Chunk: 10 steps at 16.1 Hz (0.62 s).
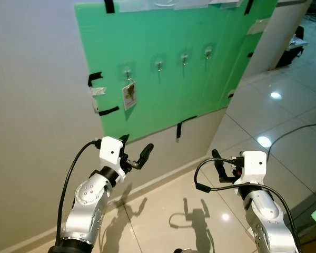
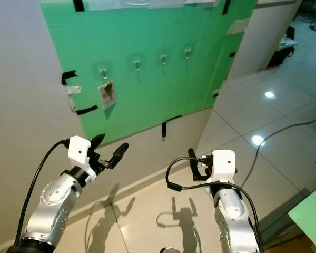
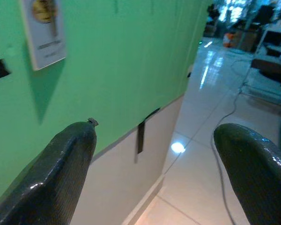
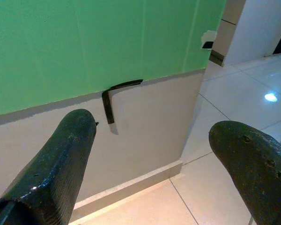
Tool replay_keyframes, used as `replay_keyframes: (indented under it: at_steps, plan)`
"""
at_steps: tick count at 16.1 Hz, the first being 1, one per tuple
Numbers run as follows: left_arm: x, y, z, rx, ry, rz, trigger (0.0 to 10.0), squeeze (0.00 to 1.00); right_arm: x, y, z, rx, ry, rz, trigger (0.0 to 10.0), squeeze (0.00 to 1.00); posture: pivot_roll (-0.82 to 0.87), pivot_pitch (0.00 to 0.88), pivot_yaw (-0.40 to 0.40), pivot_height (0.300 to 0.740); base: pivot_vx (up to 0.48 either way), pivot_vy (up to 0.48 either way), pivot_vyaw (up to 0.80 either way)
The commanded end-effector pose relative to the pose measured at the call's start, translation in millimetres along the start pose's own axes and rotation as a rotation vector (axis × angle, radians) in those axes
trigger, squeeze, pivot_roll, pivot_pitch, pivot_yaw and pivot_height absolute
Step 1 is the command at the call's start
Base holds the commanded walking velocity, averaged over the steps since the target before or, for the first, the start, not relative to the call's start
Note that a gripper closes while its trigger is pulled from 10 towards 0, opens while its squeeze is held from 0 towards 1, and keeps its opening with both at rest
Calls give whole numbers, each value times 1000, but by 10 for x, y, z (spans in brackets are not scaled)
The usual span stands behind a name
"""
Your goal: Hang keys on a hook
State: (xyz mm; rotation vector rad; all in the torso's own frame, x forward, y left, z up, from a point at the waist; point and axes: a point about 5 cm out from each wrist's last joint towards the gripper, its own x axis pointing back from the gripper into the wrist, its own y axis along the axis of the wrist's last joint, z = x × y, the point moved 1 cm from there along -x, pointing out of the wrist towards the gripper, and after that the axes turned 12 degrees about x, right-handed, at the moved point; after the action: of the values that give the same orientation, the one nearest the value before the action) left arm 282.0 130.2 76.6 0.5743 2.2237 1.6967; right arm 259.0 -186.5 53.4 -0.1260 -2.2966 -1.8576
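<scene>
A green board [image 1: 200, 79] is taped to the wall and carries a row of several small hooks. From the leftmost hook [image 1: 128, 70] hangs a white key tag [image 1: 129, 95] with a yellow picture, also seen close up as the tag [image 3: 42, 29] in the left wrist view. Another hook [image 1: 159, 64] beside it is bare. My left gripper [image 1: 135, 147] is open and holds nothing, below the tag and a little off the wall. My right gripper [image 1: 226, 167] is open too, lower and to the right, facing the wall's grey lower part [image 4: 145, 126].
Black tape strips [image 1: 108, 111] hold the board's edges. The wall ends at a corner [image 1: 226, 113] right of the board. Glossy floor tiles [image 1: 284, 121] stretch to the right, with a black cable [image 1: 295, 133] lying across them. A baseboard [image 1: 163, 179] runs along the wall.
</scene>
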Motion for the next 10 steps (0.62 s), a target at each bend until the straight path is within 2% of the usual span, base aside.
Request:
replay_keyframes:
  at_steps: [1, 3, 4, 5, 6, 8, 9, 10]
  plan:
    - [-38, 53, -25, 10, -24, -20, 10000, 0, -15, 18, -3, 10, -6, -9, 10000, 114, -67, 0, 5, 740, 0, -480, -575]
    - [-42, 62, -36, 10, -29, -23, 10000, 0, -15, 23, -5, 5, -7, -14, 10000, 114, -70, 0, 7, 740, 0, -480, -569]
    - [-44, 66, -44, 9, -33, -24, 10000, 0, -15, 27, -11, 6, -12, -16, 10000, 310, -70, 0, 7, 740, 0, -480, -575]
    - [-48, 70, -54, 7, -38, -26, 10000, 0, -12, 30, -28, 13, -28, -17, 10000, 631, -73, 0, 9, 740, 0, -480, -569]
    - [-54, 75, -64, 4, -43, -30, 10000, 0, -7, 56, -57, 45, -48, -37, 10000, 627, -73, 0, 9, 740, 0, -472, -519]
    - [-59, 98, -77, -2, -50, -50, 10000, 0, 15, 135, -132, 105, -103, -94, 10000, 498, -73, 0, 9, 740, 0, -454, -522]
    - [-59, 98, -77, -2, -50, -50, 10000, 0, 15, 135, -132, 105, -103, -94, 10000, 498, -73, 0, 9, 740, 0, -446, -525]
    - [-67, 130, -55, 25, -28, -74, 10000, 0, 52, 230, -210, 174, -153, -160, 10000, 122, -77, 0, 9, 740, 0, 0, -519]
